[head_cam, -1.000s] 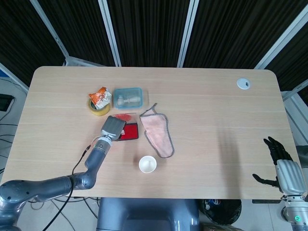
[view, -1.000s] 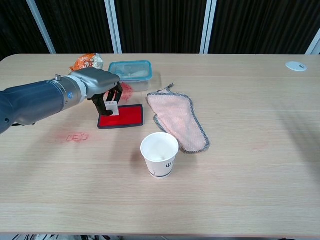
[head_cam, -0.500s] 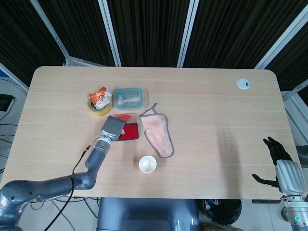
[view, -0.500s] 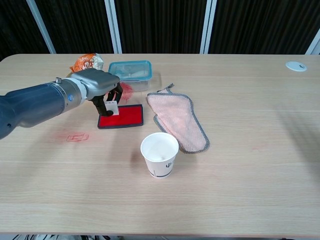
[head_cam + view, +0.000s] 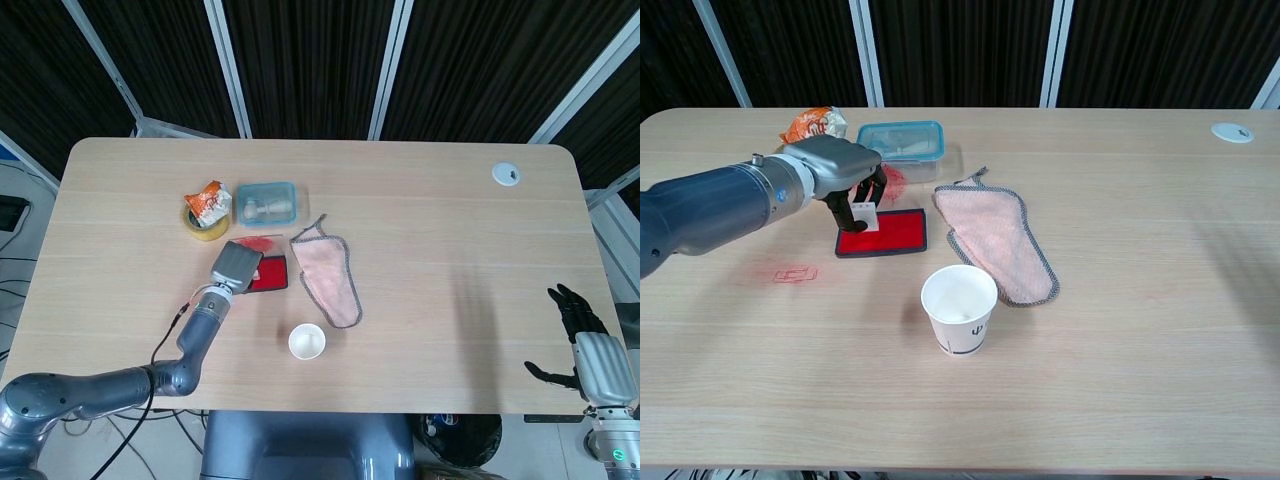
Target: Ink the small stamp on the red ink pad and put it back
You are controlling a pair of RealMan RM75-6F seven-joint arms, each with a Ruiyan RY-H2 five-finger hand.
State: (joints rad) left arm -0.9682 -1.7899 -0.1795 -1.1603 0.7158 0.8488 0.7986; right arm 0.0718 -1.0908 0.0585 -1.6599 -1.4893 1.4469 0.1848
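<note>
My left hand (image 5: 835,170) grips the small white stamp (image 5: 863,217) and holds it down on the left part of the red ink pad (image 5: 890,232). From the head view, the left hand (image 5: 234,266) covers the stamp and the left half of the red ink pad (image 5: 272,275). Off the table's front right corner, my right hand (image 5: 580,340) hangs with its fingers spread and nothing in it; the chest view does not show it.
A pink cloth (image 5: 998,240) lies right of the pad, a white paper cup (image 5: 959,309) in front of it. Behind stand a clear blue-lidded box (image 5: 902,142), a tape roll (image 5: 203,226) and an orange snack bag (image 5: 812,123). A red stamp mark (image 5: 794,274) shows on the table (image 5: 1120,350).
</note>
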